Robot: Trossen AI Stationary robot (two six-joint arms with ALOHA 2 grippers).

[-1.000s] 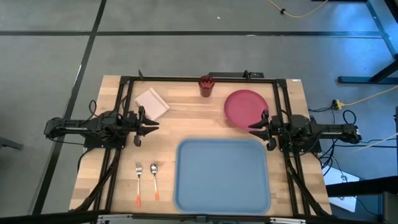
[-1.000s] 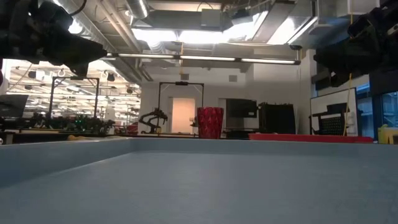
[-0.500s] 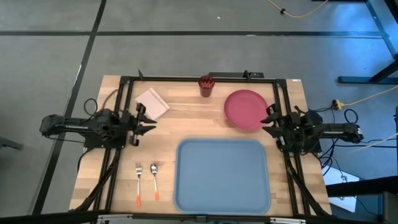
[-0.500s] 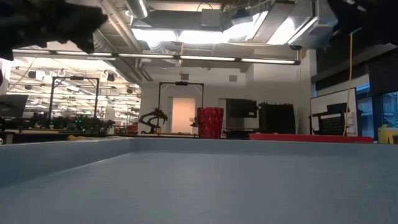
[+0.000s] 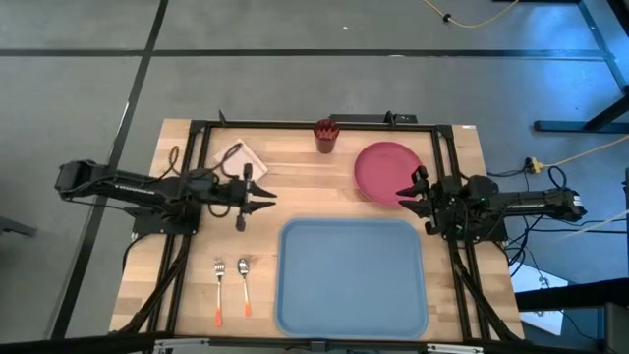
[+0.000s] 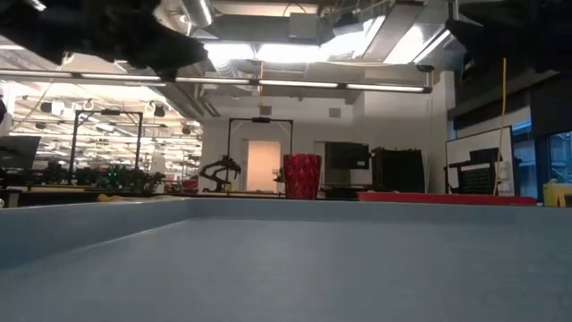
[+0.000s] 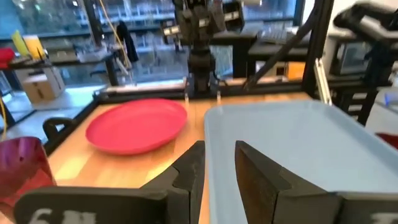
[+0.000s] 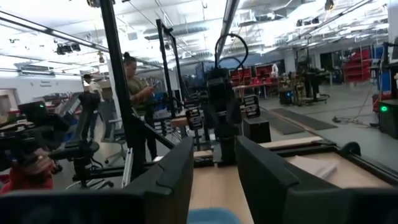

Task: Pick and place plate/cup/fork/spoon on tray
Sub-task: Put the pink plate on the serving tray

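Observation:
The light-blue tray (image 5: 352, 277) lies at the table's near middle. Behind it, the pinkish-red plate (image 5: 385, 169) rests flat at the far right, and the dark red cup (image 5: 325, 136) stands at the far edge. The fork (image 5: 219, 290) and the spoon (image 5: 244, 285) lie side by side left of the tray. My left gripper (image 5: 267, 197) hovers open just beyond the tray's far left corner, pointing level at the plate (image 7: 137, 127). Above the plate's near edge, my right gripper (image 5: 401, 195) is open and holds nothing.
A white square pad (image 5: 239, 157) lies at the far left, partly under my left arm. A dark frame (image 5: 314, 122) runs along the table's far edge and sides. A person (image 8: 137, 87) stands in the room beyond the table.
My left gripper has risen and gone toward the table's right edge, from beside the white pad to the tray's far left corner. My right gripper has risen a little and tipped its fingers upward. Nothing on the table has moved.

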